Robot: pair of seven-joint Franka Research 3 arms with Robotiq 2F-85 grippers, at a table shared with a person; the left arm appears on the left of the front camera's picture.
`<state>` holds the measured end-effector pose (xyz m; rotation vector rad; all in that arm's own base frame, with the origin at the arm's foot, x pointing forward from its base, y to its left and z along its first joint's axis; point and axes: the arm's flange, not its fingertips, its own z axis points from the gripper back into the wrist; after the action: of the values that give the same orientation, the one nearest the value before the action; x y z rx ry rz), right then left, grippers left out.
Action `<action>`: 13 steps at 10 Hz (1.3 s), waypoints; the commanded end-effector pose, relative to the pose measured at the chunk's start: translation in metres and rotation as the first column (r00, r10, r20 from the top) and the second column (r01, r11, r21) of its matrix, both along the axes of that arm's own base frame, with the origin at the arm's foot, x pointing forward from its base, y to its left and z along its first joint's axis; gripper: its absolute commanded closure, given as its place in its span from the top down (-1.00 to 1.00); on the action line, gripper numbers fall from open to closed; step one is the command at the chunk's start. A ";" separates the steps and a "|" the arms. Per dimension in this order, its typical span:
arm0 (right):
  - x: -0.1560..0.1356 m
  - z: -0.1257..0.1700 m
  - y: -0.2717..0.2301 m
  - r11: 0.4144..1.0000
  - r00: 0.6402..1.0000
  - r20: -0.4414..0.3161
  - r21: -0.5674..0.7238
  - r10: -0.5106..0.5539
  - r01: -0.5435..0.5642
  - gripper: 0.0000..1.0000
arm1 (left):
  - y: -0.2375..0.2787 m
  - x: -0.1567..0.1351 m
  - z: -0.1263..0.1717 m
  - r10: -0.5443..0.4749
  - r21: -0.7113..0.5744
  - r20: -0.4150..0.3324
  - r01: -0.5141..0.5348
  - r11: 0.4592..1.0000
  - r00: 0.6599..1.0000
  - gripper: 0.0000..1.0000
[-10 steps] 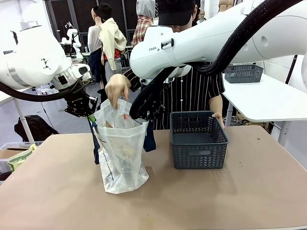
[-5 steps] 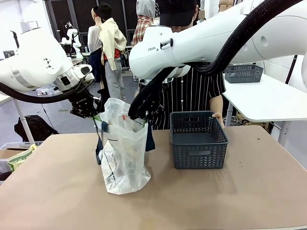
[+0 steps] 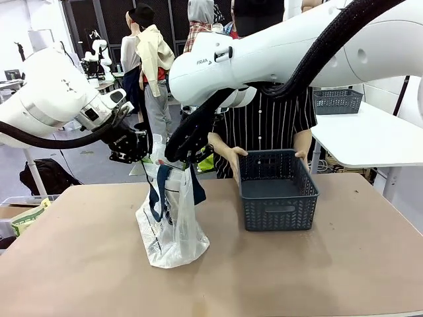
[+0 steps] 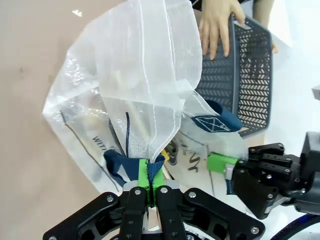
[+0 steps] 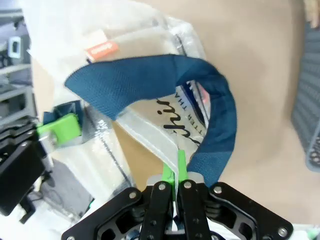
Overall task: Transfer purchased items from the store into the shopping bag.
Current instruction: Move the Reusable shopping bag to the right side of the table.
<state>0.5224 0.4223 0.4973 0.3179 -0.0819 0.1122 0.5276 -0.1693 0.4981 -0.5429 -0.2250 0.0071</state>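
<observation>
**Left wrist view: both pincers nipped on the bag top, mouth drawn narrow**

Left pincer (image 4: 152,176) is closed tight on the shopping bag (image 4: 135,85). Its green pads nip the film and a fold of navy strap (image 4: 117,162) at the mouth. Right pincer (image 5: 175,172) is likewise closed on the bag's rim, at the root of the other strap loop (image 5: 150,75).

Front view: the two pincers stand close together above the bench (image 3: 317,271). The bag's bottom rests on the bench, just left of the grey basket (image 3: 277,191). A person's hand (image 4: 217,25) grips the basket's rim.

Risks (judgement):
- Thin film may slip from the pads or tear if the arms pull apart or upward.
- With the mouth this narrow, goods could catch the rim and fall outside.
- A sideways tug could topple the bag.

Unclear:
- I cannot pick out the purchased items through the film, so neither count nor kind is readable.
- Basket floor looks bare, though its near wall hides part.
- Print on the bag is creased and cut off.
</observation>
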 end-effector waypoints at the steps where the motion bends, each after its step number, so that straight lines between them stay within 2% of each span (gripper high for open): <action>1: 0.007 -0.008 -0.002 0.999 1.000 -0.016 0.035 0.023 -0.022 -1.00 | 0.004 -0.006 -0.013 -0.051 -0.088 0.034 0.054 0.995 0.998 -1.00; 2: 0.009 -0.011 0.001 0.999 0.999 -0.029 0.036 0.033 -0.032 -1.00 | 0.005 -0.006 -0.017 -0.067 -0.109 0.040 0.071 0.992 0.997 -1.00; 3: 0.012 -0.013 0.003 0.999 0.999 -0.034 0.038 0.038 -0.037 -1.00 | 0.007 -0.006 -0.019 -0.078 -0.129 0.039 0.082 0.988 0.996 -0.89; 5: 0.012 -0.012 0.007 0.997 0.998 -0.028 0.047 0.058 -0.056 -1.00 | 0.008 -0.006 -0.019 -0.078 -0.171 0.052 0.086 0.981 0.996 -0.13; 10: 0.010 -0.010 0.011 0.992 0.995 -0.020 0.083 0.097 -0.095 -1.00 | 0.012 -0.004 -0.024 -0.092 -0.285 0.065 0.107 0.953 0.994 -0.13; 13: 0.004 -0.007 0.019 0.984 0.990 0.003 0.103 0.143 -0.143 -1.00 | 0.012 -0.002 -0.024 -0.054 -0.344 0.068 0.074 0.936 0.996 -0.13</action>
<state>0.5250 0.4373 0.4897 0.3776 -0.0563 0.2184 0.5266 -0.1602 0.4785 -0.8621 -0.2474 -0.0214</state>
